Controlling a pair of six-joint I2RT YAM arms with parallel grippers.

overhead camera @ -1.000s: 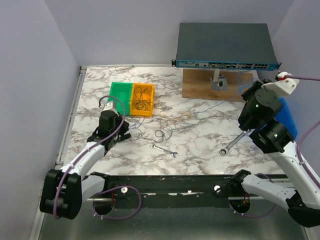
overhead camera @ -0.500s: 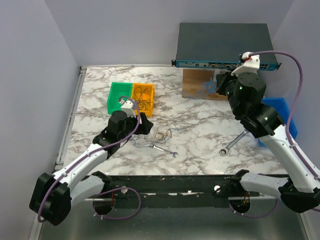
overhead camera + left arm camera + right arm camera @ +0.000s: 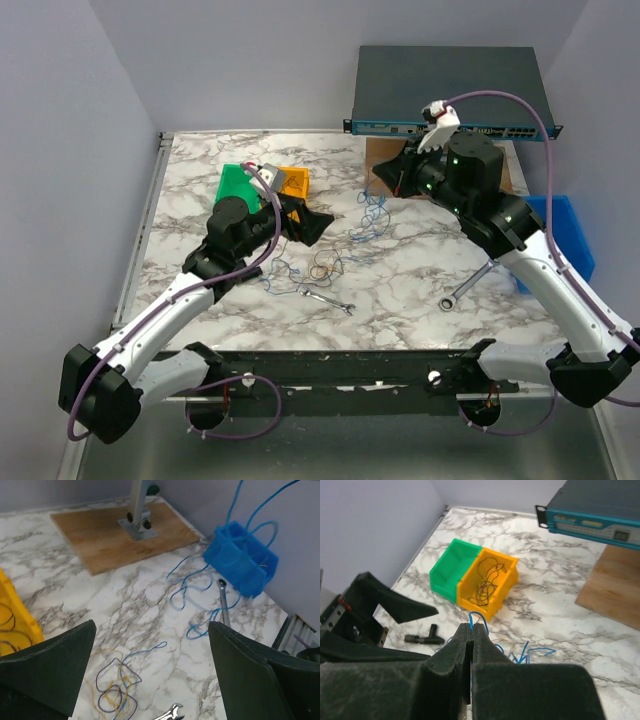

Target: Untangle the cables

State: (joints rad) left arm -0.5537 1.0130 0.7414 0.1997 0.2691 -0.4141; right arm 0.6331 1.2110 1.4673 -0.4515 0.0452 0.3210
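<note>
A thin blue cable (image 3: 370, 218) hangs from my right gripper (image 3: 385, 180), which is shut on it above the table's middle. In the right wrist view a small loop of that blue cable (image 3: 480, 616) sticks out above the closed right gripper (image 3: 471, 628). A small tangle of yellow, dark and blue cables (image 3: 325, 266) lies on the marble. My left gripper (image 3: 305, 222) hovers just left of it, open and holding nothing. The left wrist view shows the tangle (image 3: 112, 685) low between the wide left gripper (image 3: 150, 680), and blue cable loops (image 3: 197, 592) farther off.
Green bin (image 3: 237, 183) and orange bin (image 3: 293, 181) stand at the back left; the orange bin (image 3: 487, 582) holds dark cables. Two silver wrenches (image 3: 328, 300) (image 3: 465, 286) lie near the front. A blue bin (image 3: 570, 230), wooden board (image 3: 445, 178) and network switch (image 3: 450, 90) stand right and back.
My left gripper has opened and swung right toward the tangle. My right arm has swept left over the table, lifting the blue cable with it.
</note>
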